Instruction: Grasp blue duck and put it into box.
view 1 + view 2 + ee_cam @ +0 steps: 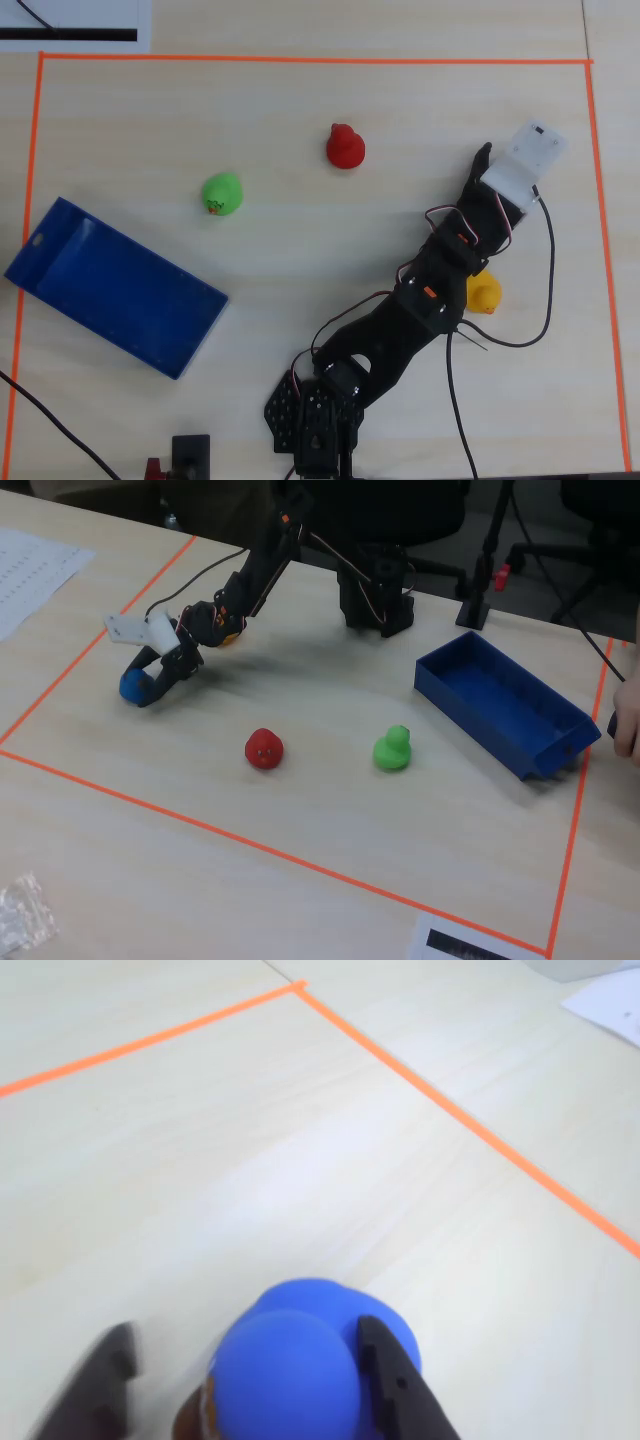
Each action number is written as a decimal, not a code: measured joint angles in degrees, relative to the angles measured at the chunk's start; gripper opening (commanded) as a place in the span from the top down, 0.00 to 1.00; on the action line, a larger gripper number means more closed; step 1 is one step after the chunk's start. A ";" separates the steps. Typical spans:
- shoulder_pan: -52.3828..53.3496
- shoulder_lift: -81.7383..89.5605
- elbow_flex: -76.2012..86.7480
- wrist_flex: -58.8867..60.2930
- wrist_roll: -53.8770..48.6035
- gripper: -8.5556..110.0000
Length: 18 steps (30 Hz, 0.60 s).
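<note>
1. Overhead view: a pale wood-grain table [300, 110] is marked with an orange tape border [300, 60]. The black arm [420, 300] reaches from the bottom edge up toward the right, with a white camera block [525, 160] at its wrist. The blue duck is hidden under the arm here. A yellow duck [485, 293] peeks out beside the arm, a red duck [345, 147] and a green duck [222, 193] sit mid-table, and the blue box [115, 285] lies at the left. A white sheet with a black bar [70, 25] sits at the top left; no writing on it is legible.

2. Wrist view: the blue duck [305, 1365] fills the bottom centre, sitting on the table between the spread jaws of the gripper [250, 1385]. One finger [400, 1380] touches its right side; the other stands a little off to the left. Orange tape meets at a corner behind. A paper lies at the top right.

3. Fixed view: the gripper [155, 685] is low at the left, near the tape, with the blue duck [134, 685] between its jaws on the table, well apart from the blue box [505, 712] at the right. A printed sheet [30, 570] lies at the left, too small to read. Black chair bases [480, 540] stand behind the table.
</note>
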 measured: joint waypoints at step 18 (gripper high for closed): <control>-11.43 32.87 1.05 41.66 27.86 0.93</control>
